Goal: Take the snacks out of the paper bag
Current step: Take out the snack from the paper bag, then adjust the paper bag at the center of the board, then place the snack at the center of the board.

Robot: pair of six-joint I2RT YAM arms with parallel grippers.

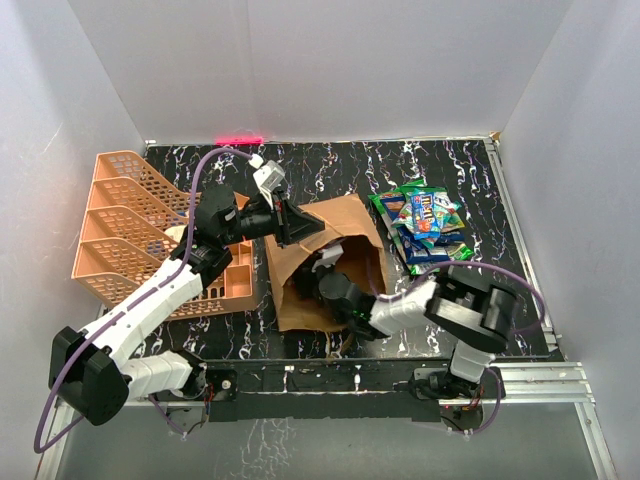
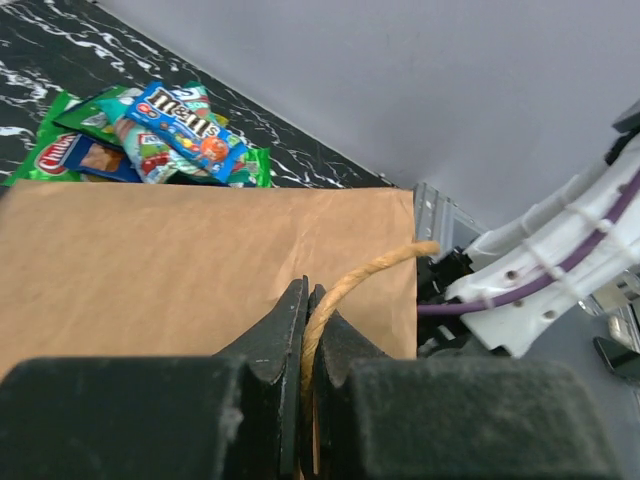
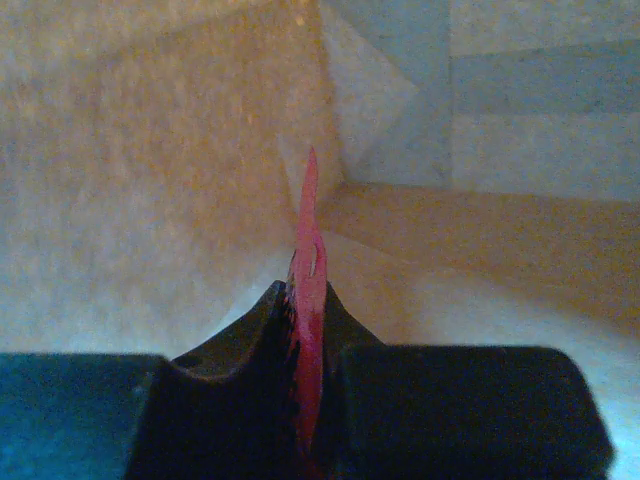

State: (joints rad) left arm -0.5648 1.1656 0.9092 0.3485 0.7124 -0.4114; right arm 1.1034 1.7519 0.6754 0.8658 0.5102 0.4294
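The fingers (image 2: 285, 335) of the left gripper (image 2: 308, 300) are clenching the twisted paper loop handle (image 2: 372, 270) of the large brown kraft paper bag (image 2: 180, 265). In the left wrist view we are seeing the cord running up between the two black pads and arching off to the right.

Working from the left of the top view:

1. The orange plastic lattice organizer (image 1: 120, 215) is standing at the left edge of the black marble-patterned tabletop (image 1: 450, 160).
2. The left gripper (image 1: 290, 222) is holding the handle at the middle of the bag's upper rim, right of the organizer.
3. The bag is lying mid-table with its dark mouth facing the arm bases.
4. The right gripper (image 1: 328, 272) is reaching into that mouth. In the right wrist view we are seeing its fingers (image 3: 250, 335) pinching a thin pink-red foil packet (image 3: 308, 235) edge-on, with brown paper walls all around it, so this packet is inside the bag.
5. A pile of glossy green and blue foil snack packets (image 1: 425, 222) is lying on the tabletop just right of the bag, outside it.
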